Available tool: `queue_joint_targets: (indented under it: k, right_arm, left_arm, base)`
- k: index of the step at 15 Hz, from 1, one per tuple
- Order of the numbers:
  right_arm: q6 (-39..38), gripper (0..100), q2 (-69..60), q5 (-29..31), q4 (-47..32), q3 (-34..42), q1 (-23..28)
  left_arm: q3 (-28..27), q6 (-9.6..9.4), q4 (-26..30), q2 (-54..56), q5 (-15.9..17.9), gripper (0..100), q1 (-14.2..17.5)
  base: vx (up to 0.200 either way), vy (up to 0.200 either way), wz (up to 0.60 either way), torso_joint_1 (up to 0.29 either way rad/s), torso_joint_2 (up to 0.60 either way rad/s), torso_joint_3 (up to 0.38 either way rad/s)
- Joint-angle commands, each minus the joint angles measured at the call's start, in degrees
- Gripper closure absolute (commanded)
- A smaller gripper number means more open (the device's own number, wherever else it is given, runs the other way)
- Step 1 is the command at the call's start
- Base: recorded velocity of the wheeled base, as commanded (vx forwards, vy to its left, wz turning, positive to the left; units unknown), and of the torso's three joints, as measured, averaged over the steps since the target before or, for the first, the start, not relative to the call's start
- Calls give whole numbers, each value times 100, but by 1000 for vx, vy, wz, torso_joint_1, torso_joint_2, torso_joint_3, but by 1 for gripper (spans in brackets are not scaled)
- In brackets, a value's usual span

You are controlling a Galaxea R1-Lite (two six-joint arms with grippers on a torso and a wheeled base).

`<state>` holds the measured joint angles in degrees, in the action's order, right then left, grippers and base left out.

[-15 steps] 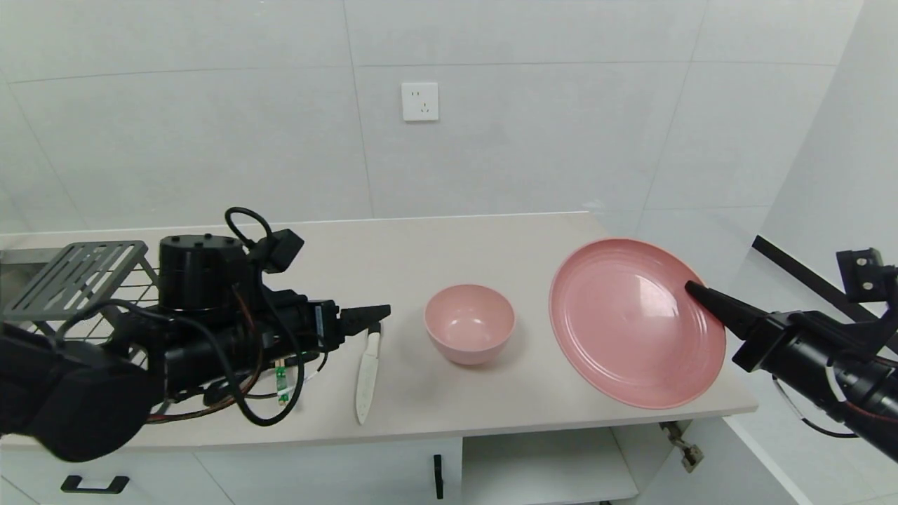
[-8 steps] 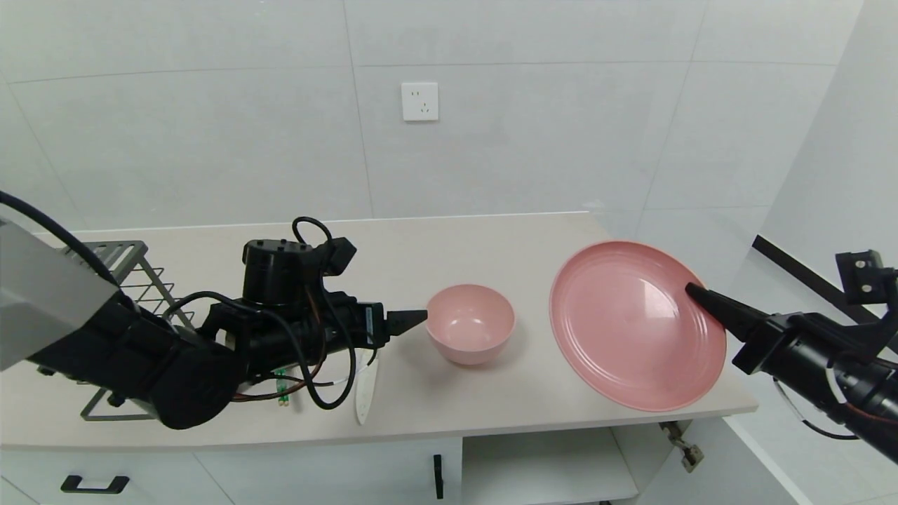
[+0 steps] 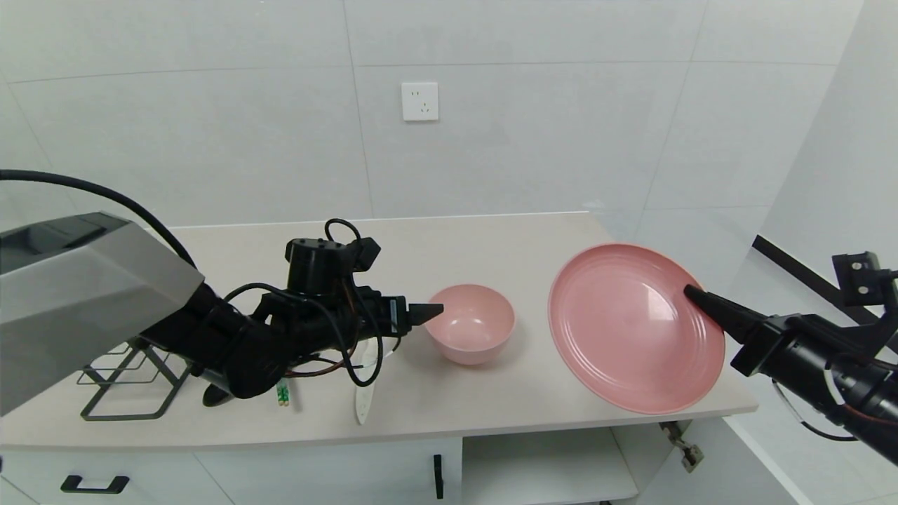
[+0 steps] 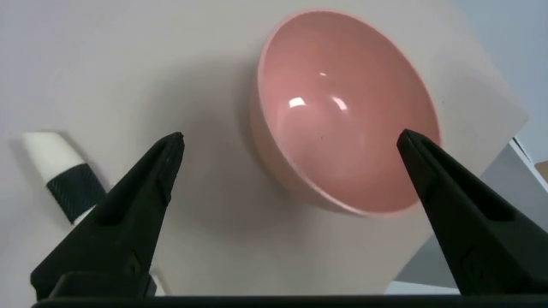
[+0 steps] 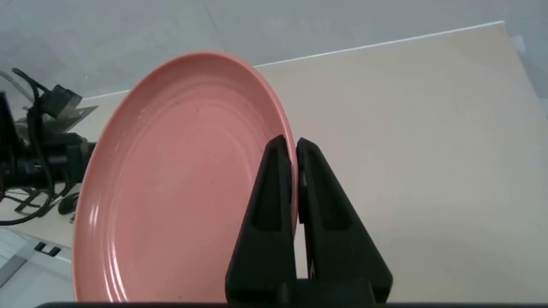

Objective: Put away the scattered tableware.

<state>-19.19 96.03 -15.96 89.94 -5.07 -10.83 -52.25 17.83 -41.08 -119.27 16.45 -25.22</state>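
Pale countertop [image 3: 491, 245] set against a tiled wall. At centre, a pink bowl [image 3: 470, 324] stands upright. To its left, nearer the front edge, a white knife [image 3: 365, 401] lies flat. At far left stands a black wire rack [image 3: 119, 393]. Toward the right end is a tilted pink plate [image 3: 624, 330], its lower rim possibly resting on the surface.

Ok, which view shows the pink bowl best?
The left wrist view: the pink bowl is close up, rim and inside clear, ahead of the open left gripper. The head view shows it whole but smaller on the counter. The right wrist view faces the plate.
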Motion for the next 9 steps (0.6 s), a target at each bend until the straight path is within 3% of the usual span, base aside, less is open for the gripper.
queue_joint_targets:
  k: [1, 9]
  right_arm:
    - [73, 100, 4, -4, 6, -3, 1]
    - [108, 100, 4, -4, 6, -3, -25]
  left_arm:
    - [-347, 1, 4, -457, 17, 0, -18]
    - [-752, 9, -14, -1028, 17, 0, -211]
  base:
    - [0, 0, 0, 0, 0, 0]
    - [0, 0, 0, 0, 0, 0]
